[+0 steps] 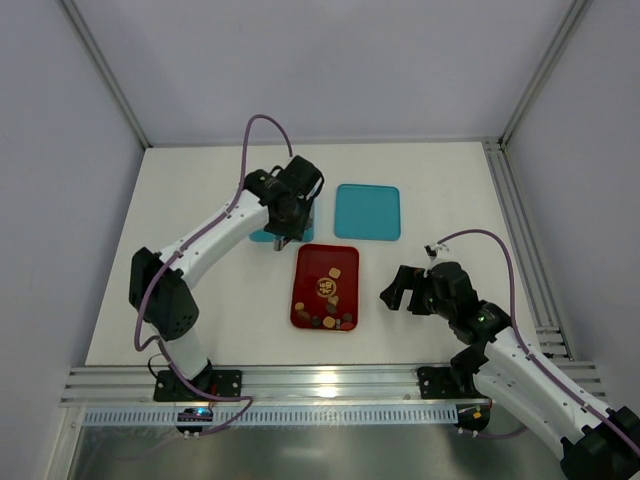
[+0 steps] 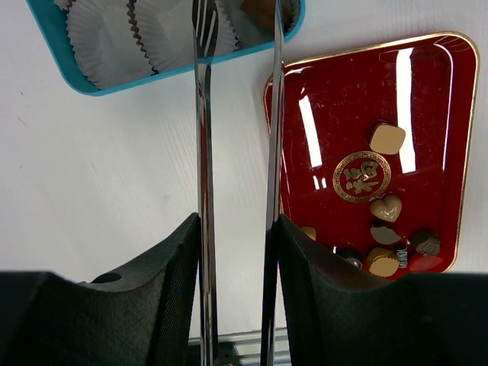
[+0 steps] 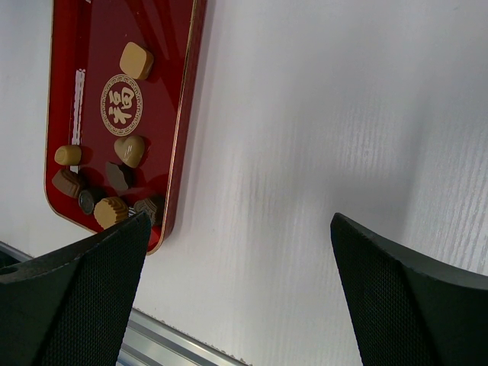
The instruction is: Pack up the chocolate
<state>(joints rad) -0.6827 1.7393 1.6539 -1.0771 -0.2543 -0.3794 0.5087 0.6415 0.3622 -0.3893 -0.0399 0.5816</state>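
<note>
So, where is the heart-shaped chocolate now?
Left wrist view, right side: the heart-shaped chocolate lies on the red tray, just below the gold emblem.

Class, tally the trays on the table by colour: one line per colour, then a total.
Red tray: 1
Teal trays: 2 (one in plain view, one holding paper cups)
Total: 3

White table (image 1: 430, 190), pale grey walls (image 1: 330, 60)
</note>
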